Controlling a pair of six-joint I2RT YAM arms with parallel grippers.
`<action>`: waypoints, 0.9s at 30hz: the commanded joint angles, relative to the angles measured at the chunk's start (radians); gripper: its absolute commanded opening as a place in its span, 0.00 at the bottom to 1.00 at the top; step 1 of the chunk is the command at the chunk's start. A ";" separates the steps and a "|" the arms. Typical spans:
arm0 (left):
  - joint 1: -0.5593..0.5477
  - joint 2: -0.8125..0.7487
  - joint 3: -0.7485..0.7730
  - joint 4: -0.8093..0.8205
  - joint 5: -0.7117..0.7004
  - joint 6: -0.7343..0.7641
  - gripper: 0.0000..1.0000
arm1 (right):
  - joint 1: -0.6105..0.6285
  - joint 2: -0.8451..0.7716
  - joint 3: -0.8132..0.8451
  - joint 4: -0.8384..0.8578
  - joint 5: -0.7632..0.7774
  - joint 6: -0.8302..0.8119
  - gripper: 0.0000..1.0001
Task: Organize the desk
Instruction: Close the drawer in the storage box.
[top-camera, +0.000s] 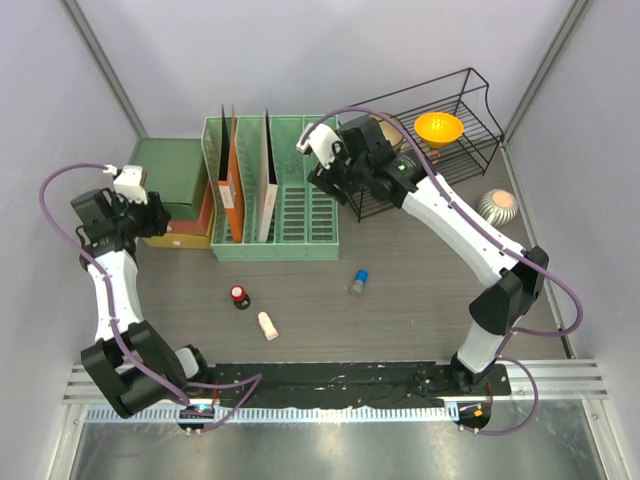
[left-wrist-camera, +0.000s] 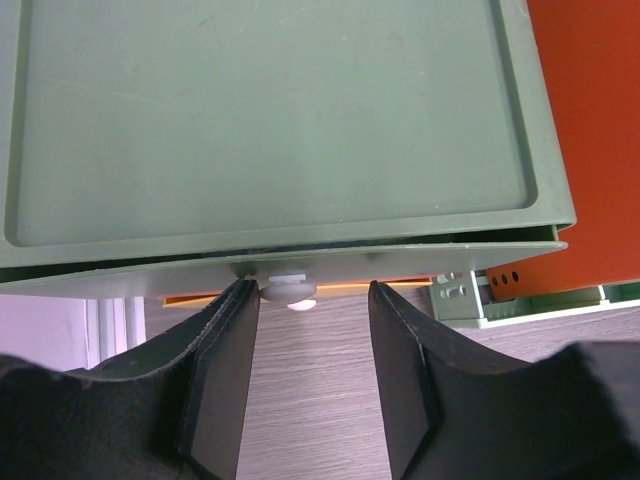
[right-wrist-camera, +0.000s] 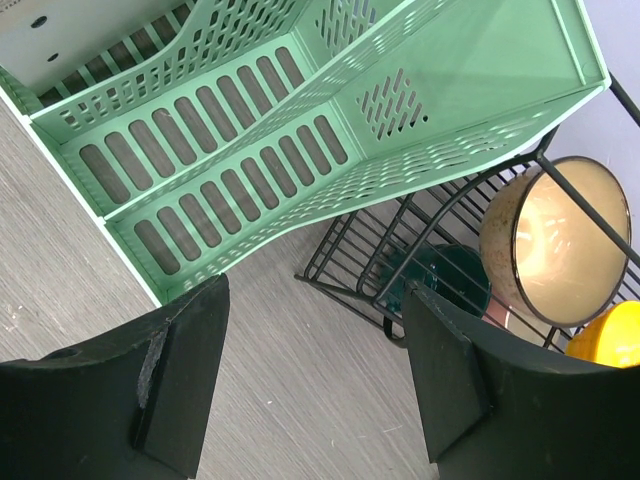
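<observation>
The desk (top-camera: 420, 300), a matte grey-brown wood-grain slab, lies beneath both arms. The left gripper (left-wrist-camera: 312, 320) is partly open and holds nothing, its black fingers flanking a small white knob (left-wrist-camera: 289, 289) on a smooth green plastic box (left-wrist-camera: 270, 120). The right gripper (right-wrist-camera: 315, 300) gapes wide and empty before the slotted mint file rack (right-wrist-camera: 250, 170) and black wire shelf (right-wrist-camera: 400, 260), where a dark round object behind the wires is hard to make out.

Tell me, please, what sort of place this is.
Likely a robot test cell staged as an office: plain pale walls close in a wood-grain desk holding a green file rack and a black wire shelf.
</observation>
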 joint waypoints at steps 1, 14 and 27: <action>-0.015 0.008 0.044 0.072 -0.001 -0.007 0.55 | -0.003 -0.065 -0.002 0.033 0.015 -0.003 0.74; -0.029 -0.011 0.031 0.080 -0.007 -0.009 0.67 | -0.003 -0.080 -0.031 0.033 0.012 -0.003 0.73; -0.029 -0.244 -0.006 -0.138 -0.052 0.071 0.80 | -0.006 -0.128 -0.119 0.040 0.025 0.021 0.74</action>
